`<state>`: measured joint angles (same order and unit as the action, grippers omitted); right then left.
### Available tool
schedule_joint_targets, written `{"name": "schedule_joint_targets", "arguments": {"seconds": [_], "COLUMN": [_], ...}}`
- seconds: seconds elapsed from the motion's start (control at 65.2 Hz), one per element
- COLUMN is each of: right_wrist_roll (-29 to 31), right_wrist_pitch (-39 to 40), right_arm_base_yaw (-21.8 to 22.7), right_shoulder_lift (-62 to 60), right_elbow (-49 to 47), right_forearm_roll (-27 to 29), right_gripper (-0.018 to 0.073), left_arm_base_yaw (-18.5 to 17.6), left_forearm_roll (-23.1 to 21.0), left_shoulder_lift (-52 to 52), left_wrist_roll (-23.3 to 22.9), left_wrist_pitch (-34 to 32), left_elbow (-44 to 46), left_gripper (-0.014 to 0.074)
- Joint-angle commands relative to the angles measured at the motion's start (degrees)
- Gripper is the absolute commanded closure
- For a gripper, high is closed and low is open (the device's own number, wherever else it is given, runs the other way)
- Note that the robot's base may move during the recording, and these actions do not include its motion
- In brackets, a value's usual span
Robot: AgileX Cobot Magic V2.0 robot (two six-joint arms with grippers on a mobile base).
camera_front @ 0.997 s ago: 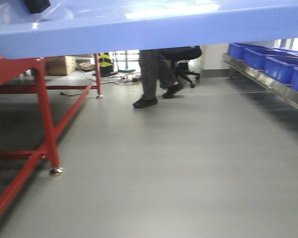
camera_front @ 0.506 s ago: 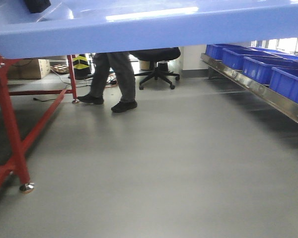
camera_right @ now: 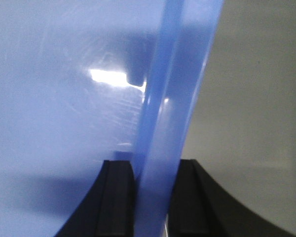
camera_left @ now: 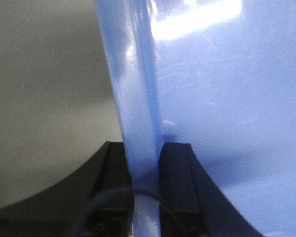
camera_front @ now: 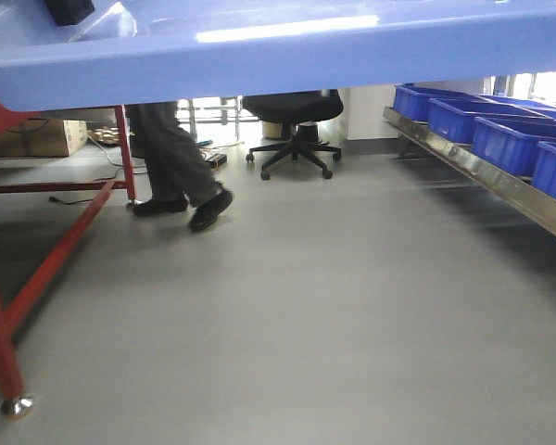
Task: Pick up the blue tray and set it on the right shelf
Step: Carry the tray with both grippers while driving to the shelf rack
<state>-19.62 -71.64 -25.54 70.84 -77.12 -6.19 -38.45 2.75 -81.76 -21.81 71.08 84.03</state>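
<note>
Red table frame (camera_front: 65, 250) is shifted further left in front view; base is judged mid-turn toward right shelf (camera_front: 486, 178). Level and aloft, blue tray (camera_front: 278, 60) is clamped at opposite rims by left gripper (camera_left: 145, 165) and right gripper (camera_right: 153, 170), for balance.

I see a glossy, smooth periwinkle-blue plastic tray (camera_front: 287, 60), a shiny brushed-steel shelf rail (camera_front: 465, 167), a matt grey floor (camera_front: 334, 306).

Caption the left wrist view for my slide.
Black fingers of the left gripper clamp the flared rim of the glossy periwinkle-blue plastic tray.
</note>
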Motion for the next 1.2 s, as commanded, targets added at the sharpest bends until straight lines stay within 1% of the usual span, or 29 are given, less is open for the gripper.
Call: {"name": "schedule_joint_targets", "arguments": {"seconds": [0.0, 1.18], "right_wrist_roll": [1.7, 1.7], "right_wrist_pitch": [5.2, 5.2], "right_arm_base_yaw": [-0.4, -0.4], "right_shoulder_lift": [-1.4, -1.4], "right_elbow": [-1.9, -1.9], "right_forearm_roll": [0.5, 0.5], "right_gripper": [0.0503, 0.0503], "left_arm_base_yaw": [-1.1, -1.1], "left_forearm_roll": [-1.9, -2.2], "left_shoulder_lift": [1.8, 1.6], "left_wrist_roll": [2.7, 2.7], "left_wrist_pitch": [5.6, 5.6], "left_elbow": [1.4, 1.4], "left_gripper": [0.0645, 0.0645]}}
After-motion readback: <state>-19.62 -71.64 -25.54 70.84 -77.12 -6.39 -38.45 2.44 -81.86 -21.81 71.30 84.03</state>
